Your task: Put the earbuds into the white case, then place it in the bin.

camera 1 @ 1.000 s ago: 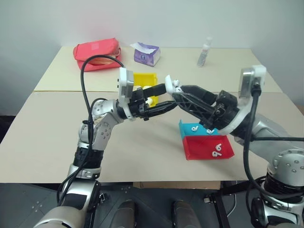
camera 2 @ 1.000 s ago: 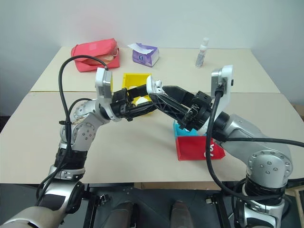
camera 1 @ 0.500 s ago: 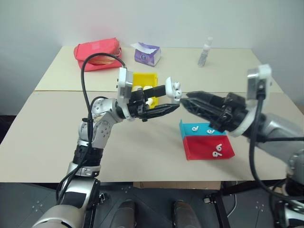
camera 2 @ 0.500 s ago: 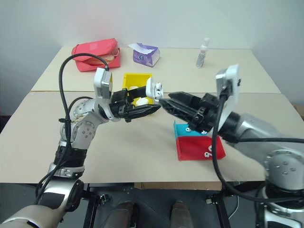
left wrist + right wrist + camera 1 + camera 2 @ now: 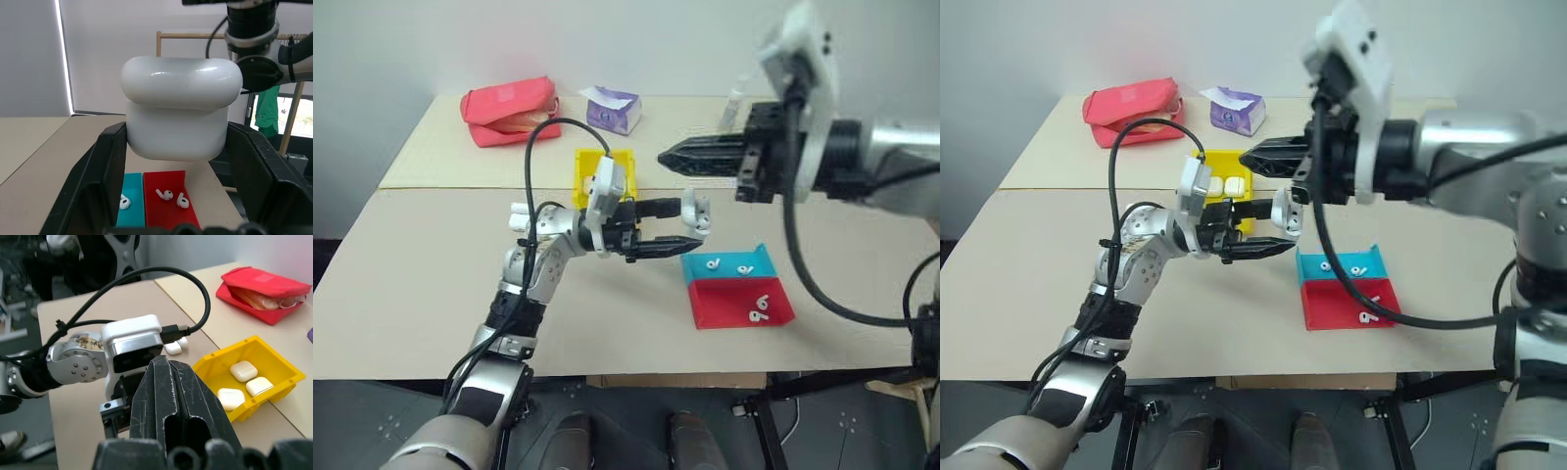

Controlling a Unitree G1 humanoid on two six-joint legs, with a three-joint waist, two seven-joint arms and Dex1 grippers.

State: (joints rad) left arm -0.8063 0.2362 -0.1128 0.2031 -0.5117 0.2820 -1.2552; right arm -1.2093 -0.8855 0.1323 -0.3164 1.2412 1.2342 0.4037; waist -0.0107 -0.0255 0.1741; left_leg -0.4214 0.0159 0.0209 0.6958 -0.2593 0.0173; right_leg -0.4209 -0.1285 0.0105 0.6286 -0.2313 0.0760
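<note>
Left gripper (image 5: 690,227) pinching white case (image 5: 180,113) by its sides, held in the air just beside the yellow bin (image 5: 583,174), on the side toward the teal tray (image 5: 734,264). Lid of case standing open.

Right gripper (image 5: 666,158) pressed together, empty, raised above and beyond the case, apart from it.

Three more cases (image 5: 243,370) lying inside the bin. Another case (image 5: 175,346) flat on the bench (image 5: 421,284), beside the bin on the side away from the trays.

Earbuds (image 5: 714,263) loose in the teal tray, two counted; two more (image 5: 762,310) in the red tray (image 5: 705,311) next to it, both trays well clear of the bin.

Risks from here, as judged:
- Glossy rounded case, gripped on smooth sides; could slip or twist out during the carry to the bin.
- Release from too high or off the rim: bounce off the cases already inside, or a drop onto the bench.
- Black cable looping over the left arm close to the bin; could snag or nudge it.
- Lid open; earbuds could pop out on landing.

Hard to make out:
- Near wall of the bin partly covered by the left wrist.
</note>
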